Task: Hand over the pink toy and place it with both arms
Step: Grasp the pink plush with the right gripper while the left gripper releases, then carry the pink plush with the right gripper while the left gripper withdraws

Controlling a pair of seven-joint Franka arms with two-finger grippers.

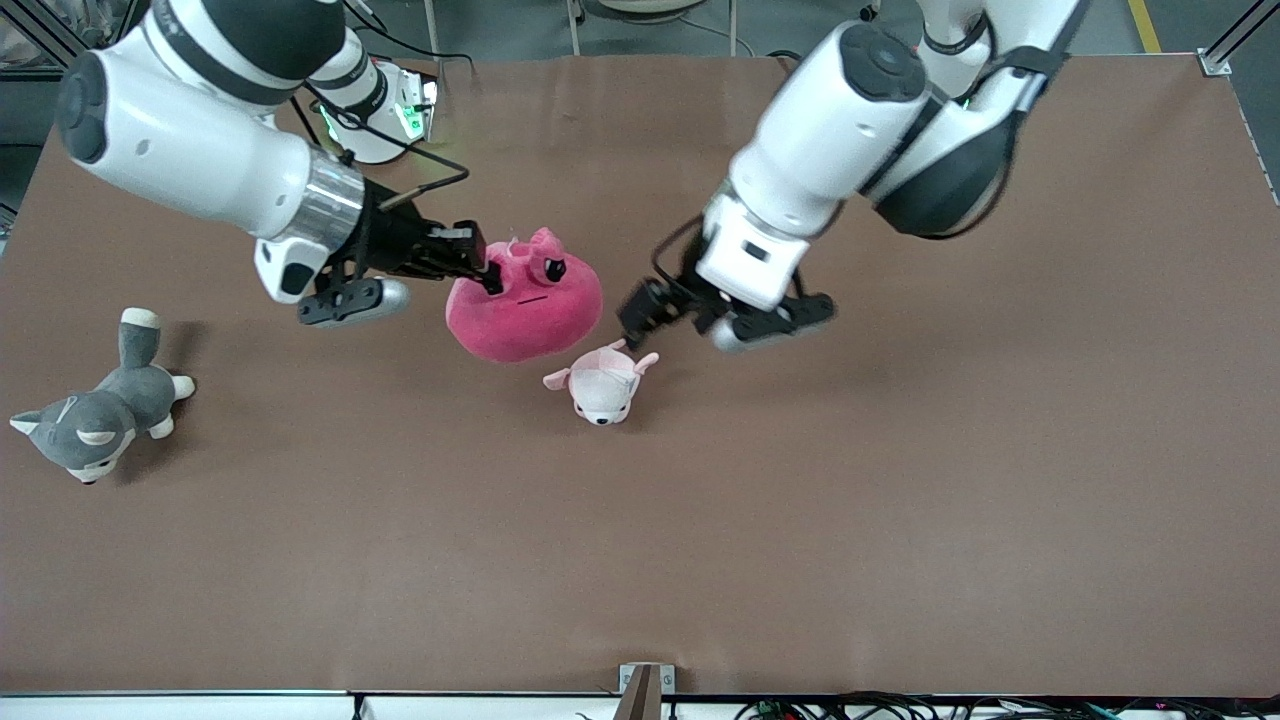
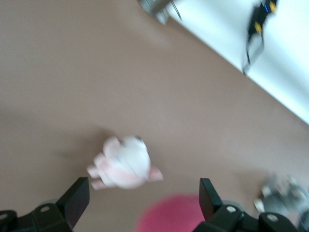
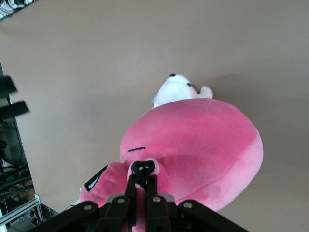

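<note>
Front view: toy [image 1: 525,310] is held above the table, pinched at its top by right gripper [image 1: 490,275]. Left gripper [image 1: 640,312], spread wide, hovers beside it. Soft, light plush; a bulk grasp is advised.

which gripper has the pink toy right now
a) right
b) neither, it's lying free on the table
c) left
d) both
a: the right gripper is pinched shut on the pink toy near its ear, while the left gripper is open with nothing between its fingers, over the table beside the toy.
</note>
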